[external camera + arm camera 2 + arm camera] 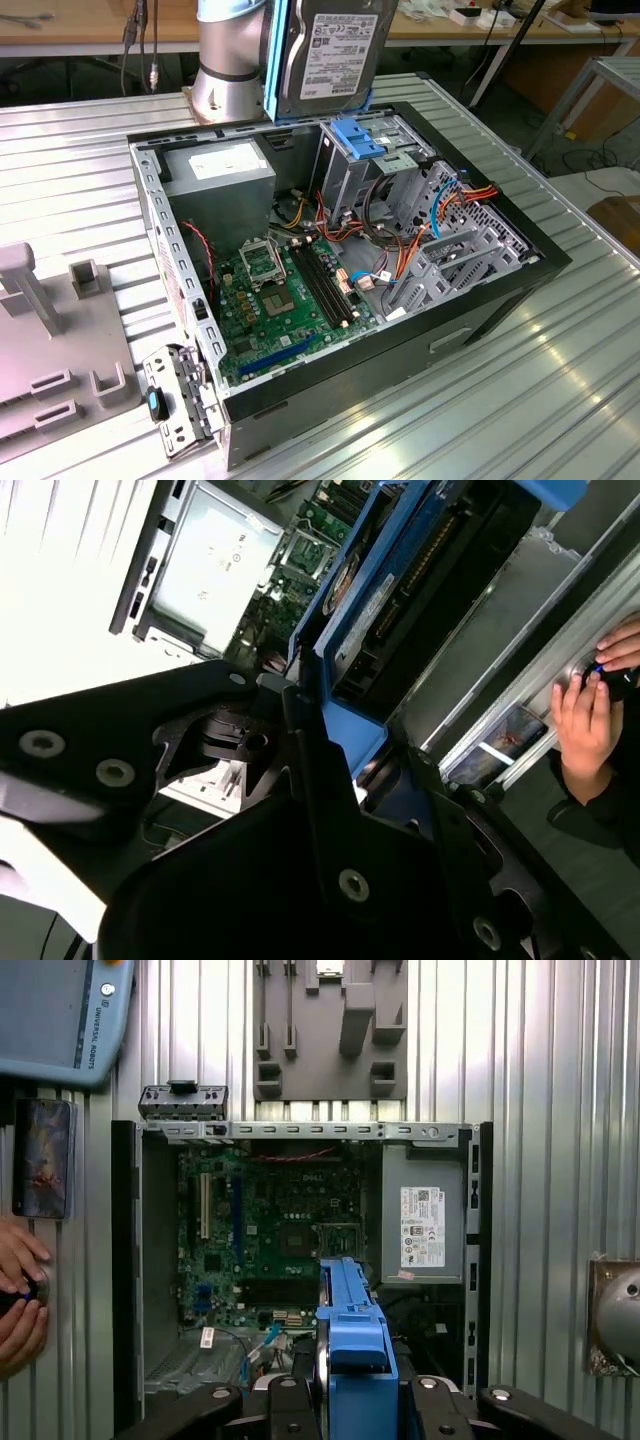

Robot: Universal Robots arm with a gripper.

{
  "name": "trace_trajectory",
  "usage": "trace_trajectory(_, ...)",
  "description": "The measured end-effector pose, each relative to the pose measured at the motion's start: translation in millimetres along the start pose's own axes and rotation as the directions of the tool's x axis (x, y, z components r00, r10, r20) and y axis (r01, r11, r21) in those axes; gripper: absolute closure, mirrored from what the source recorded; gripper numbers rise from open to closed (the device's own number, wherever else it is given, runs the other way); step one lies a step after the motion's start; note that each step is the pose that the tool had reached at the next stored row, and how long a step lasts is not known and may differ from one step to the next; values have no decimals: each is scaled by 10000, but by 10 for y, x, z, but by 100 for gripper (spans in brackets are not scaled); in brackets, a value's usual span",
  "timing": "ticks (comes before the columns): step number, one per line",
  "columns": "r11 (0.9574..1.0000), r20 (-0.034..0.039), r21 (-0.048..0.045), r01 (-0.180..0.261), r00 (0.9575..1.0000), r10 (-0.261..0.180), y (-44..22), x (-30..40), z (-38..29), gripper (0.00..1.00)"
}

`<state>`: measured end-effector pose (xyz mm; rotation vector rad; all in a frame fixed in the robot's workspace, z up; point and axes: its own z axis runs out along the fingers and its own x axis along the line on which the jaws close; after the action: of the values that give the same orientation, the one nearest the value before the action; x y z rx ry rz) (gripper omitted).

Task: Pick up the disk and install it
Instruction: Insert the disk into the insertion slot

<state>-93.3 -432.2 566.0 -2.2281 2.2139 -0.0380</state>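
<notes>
The disk (335,50) hangs upright above the far end of the open computer case (540,262). It has a dark body with a white label and blue rails along its edges. Its lower edge is just above the blue-topped drive cage (358,138). In the first wrist view the disk (350,1325) appears edge-on as a blue strip over the case's interior, with my gripper (352,1385) shut on it from both sides. In the second wrist view a black finger (305,745) presses against the blue rail of the disk (400,590).
Inside the case lie the motherboard (275,300), the power supply (220,170) and bundled cables (400,250). A grey fixture plate (50,340) and a loose metal bracket (175,400) sit at the exterior view's left. A person's hands (15,1305) rest beside the case, near a pendant (55,1015).
</notes>
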Motion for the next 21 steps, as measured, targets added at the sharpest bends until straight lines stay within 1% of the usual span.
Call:
trace_trajectory(2,10000,-8,-1,0,10000,0,0,109,11,63)
trace_trajectory(4,10000,-11,-1,0,10000,0,-1,173,18,63)
trace_trajectory(5,10000,-11,-1,0,10000,0,-17,210,23,63)
trace_trajectory(7,10000,-10,-1,0,10000,0,-116,236,37,63)
trace_trajectory(9,10000,-10,-1,0,10000,0,-234,275,47,63)
trace_trajectory(15,10000,-12,-2,0,10000,0,-437,306,58,63)
trace_trajectory(18,10000,-11,-1,1,10000,-1,-552,321,65,63)
trace_trajectory(21,10000,-9,0,0,10000,0,-685,336,72,63)
